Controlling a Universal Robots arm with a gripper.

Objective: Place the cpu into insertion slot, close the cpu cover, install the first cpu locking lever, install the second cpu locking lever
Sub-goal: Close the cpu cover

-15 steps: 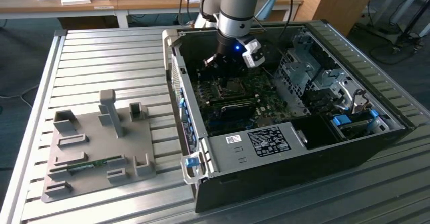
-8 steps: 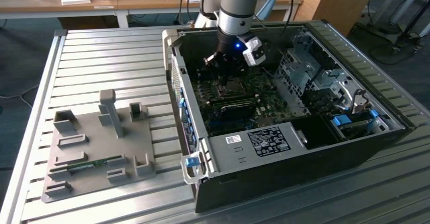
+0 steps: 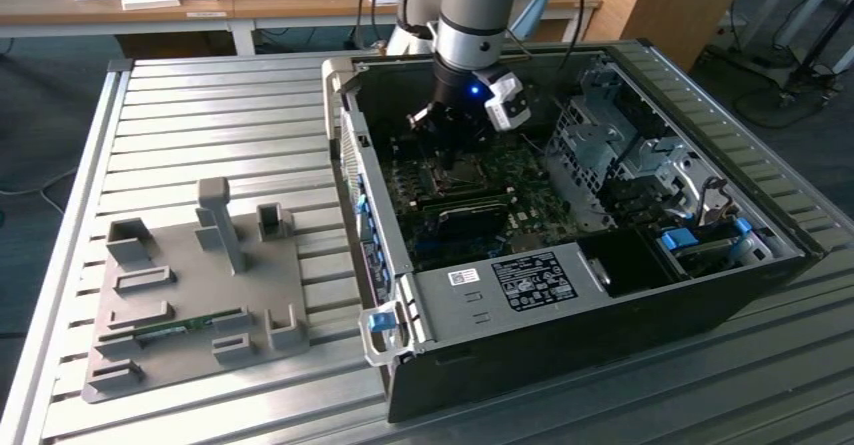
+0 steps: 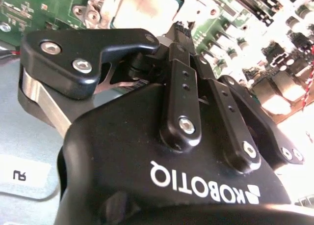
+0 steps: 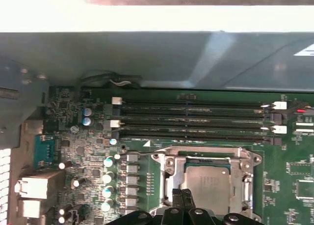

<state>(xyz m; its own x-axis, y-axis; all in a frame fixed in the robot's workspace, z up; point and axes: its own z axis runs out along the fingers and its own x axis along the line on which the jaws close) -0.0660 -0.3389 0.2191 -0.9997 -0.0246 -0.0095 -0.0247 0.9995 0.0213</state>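
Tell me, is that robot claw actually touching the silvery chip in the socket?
Cannot tell. In the first wrist view the gripper overlaps the near edge of the cpu, but neither contact nor a gap between them shows plainly.

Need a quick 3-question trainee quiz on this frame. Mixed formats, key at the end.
1. On the slatted metal table, in the exterior view, the grey moulded fixture plate lies on which side of the open black computer case?
2. The end effector is nearest to: A) that plate; B) the small pale silvery square cpu; C) the bare table.
3. True or false: the cpu lies outside the case, on the plate.
Key: 1 left; 2 B; 3 false.
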